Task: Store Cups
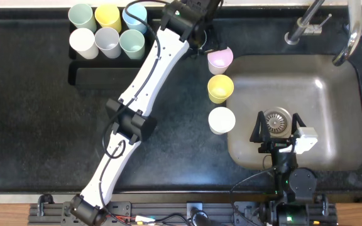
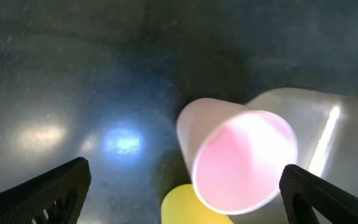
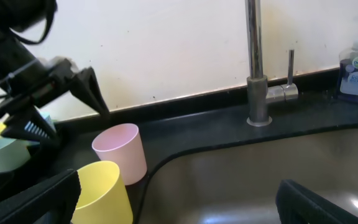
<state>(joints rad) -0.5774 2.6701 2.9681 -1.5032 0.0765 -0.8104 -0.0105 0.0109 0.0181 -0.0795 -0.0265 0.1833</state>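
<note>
I have the left pincer [image 2: 185, 174] spread wide and holding nothing, hanging over the pink cup [image 2: 241, 155] with its fingers clear of the rim; the pink cup stands upright on the worktop [image 1: 36, 125] at the far left corner of the sink [image 1: 332, 94]; nearer along the sink's left edge stand a yellow cup [image 1: 220, 88] and then a white cup [image 1: 222, 120], the three in a row; the right pincer [image 3: 179, 186] is likewise wide open and empty, above the basin by the drain [image 1: 275, 118]; six stored cups [image 1: 109, 39] sit in a black rack [image 1: 93, 75] at the worktop's far left; the tap [image 3: 257, 74] stands at the sink's far edge.
</note>
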